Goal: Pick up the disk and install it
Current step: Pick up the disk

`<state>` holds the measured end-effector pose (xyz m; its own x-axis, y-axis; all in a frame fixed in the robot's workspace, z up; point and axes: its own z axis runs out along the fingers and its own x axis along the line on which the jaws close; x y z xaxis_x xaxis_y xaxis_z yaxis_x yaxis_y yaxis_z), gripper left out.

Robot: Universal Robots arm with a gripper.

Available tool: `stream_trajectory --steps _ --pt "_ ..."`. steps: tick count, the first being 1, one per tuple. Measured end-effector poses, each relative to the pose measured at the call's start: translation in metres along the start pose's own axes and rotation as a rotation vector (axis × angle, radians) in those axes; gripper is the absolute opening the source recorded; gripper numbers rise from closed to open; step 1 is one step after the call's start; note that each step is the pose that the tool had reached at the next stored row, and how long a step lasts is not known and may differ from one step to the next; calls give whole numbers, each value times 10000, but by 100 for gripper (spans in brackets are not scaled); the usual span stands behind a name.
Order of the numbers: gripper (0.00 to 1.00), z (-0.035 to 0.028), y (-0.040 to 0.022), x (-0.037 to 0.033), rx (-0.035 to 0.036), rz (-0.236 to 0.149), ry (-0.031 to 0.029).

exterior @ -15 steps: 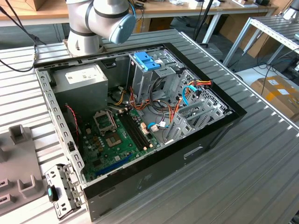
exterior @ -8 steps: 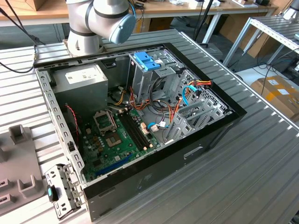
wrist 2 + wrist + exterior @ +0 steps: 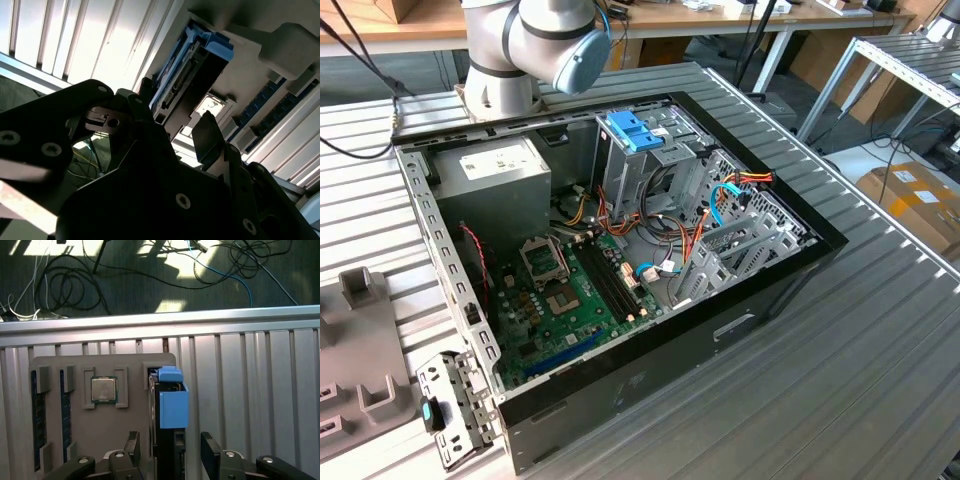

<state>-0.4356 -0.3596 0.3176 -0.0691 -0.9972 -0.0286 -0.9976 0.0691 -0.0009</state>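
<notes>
The disk [image 3: 172,407] stands on its edge in a slot of a grey parts holder [image 3: 100,367], a dark slab with bright blue rails and a blue end tab. My gripper [image 3: 170,437] is open and straddles it, one black finger [image 3: 132,444] on each side with a gap to the disk. In the second wrist view the disk [image 3: 192,60] sits just beyond the gripper [image 3: 175,105]. The open computer case [image 3: 790,270] lies on the slatted metal table in the exterior view, with the arm's base [image 3: 520,50] behind it.
The holder also carries a processor chip [image 3: 104,389] and memory sticks [image 3: 35,420]. Inside the case are a green motherboard [image 3: 570,290], a power supply [image 3: 490,175] and a tall grey bay topped by a blue clip [image 3: 635,130]. Cables lie on the floor [image 3: 65,285] past the table edge.
</notes>
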Motion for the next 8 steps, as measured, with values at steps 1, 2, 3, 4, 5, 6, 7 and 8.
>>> stream_trajectory --steps 1,2,3,4,5,6,7,8 --pt "60 18 1 0 -1 -10 0" --pt "60 50 2 1 0 -30 0" --pt "60 75 3 1 0 -47 0" --pt "60 89 3 2 -2 -56 0" --pt "60 101 3 2 -2 -64 0" --pt "60 112 4 2 -2 -71 1" --pt "60 120 4 2 -2 -76 1" --pt "60 129 4 2 -3 -86 2"
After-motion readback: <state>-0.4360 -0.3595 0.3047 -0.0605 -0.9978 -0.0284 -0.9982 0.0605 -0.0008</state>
